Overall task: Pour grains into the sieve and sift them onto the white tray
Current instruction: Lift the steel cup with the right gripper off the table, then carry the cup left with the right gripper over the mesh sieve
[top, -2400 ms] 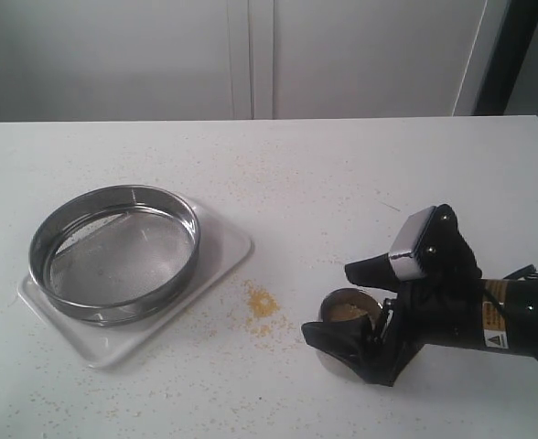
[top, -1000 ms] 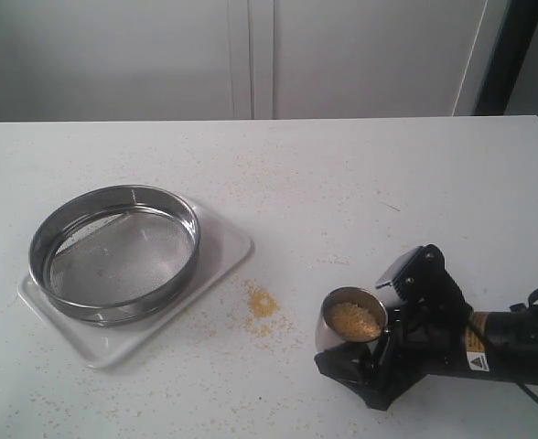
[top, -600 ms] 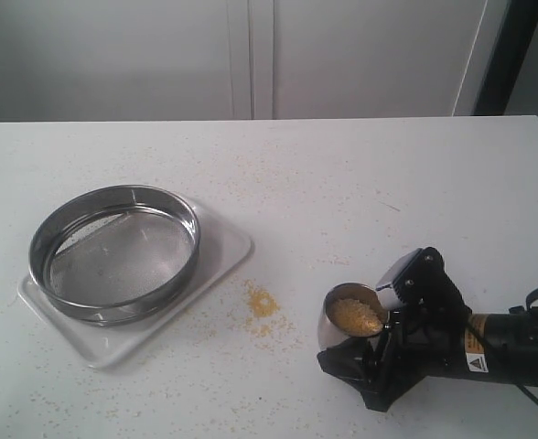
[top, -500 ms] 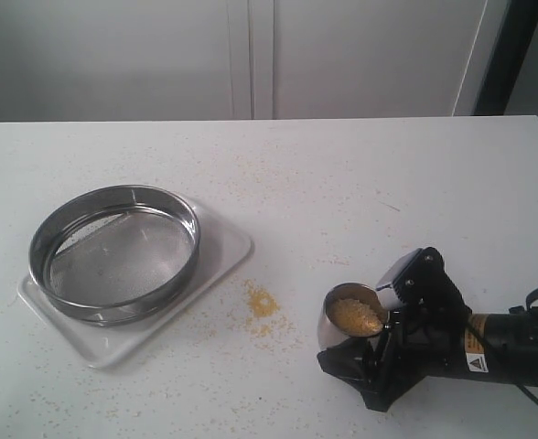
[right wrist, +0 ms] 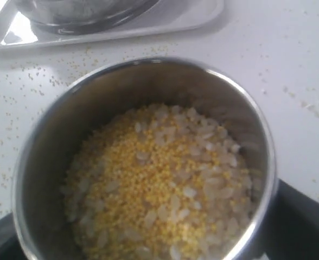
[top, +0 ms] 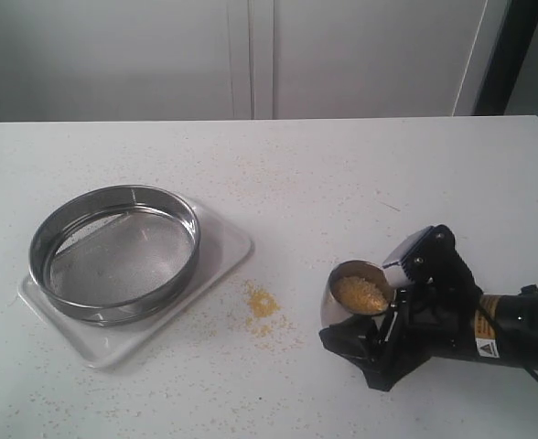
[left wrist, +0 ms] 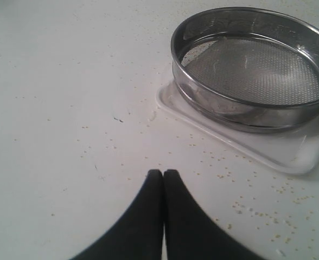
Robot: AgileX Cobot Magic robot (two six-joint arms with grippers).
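Nearest the camera, at the right front of the bench (top: 342, 165), the right claw (top: 370, 297) lay low and on its side, its two black fingers set wide around a small steel cup (top: 331, 311). It held the cup by the wall, one finger on the near side and one on the far side. The cup's mouth faced up and leaned slightly toward the arm. Whether its base touched the bench could not be determined. The cup was roughly half full of grains (right wrist: 159, 184), fine golden-yellow ones mixed with paler, coarser ones.

The left claw (left wrist: 163, 174) appeared only in its own wrist view. Its fingertips were pressed together with nothing between them, above bare bench short of the tray.

Just left of the cup, a small yellow spill (top: 262, 302) lay on the bench, with scattered granules around it.

Further left and slightly back stood the sieve (top: 113, 254), upright and level, resting on the white tray (top: 228, 247). The tray sat skewed to the bench edge, one bare corner pointing toward the spill. The mesh looked clear of grains. Sieve and cup were well apart.

Beyond, the bench carried only a fine scatter of granules. Pale cabinet doors (top: 251, 55) closed the background.
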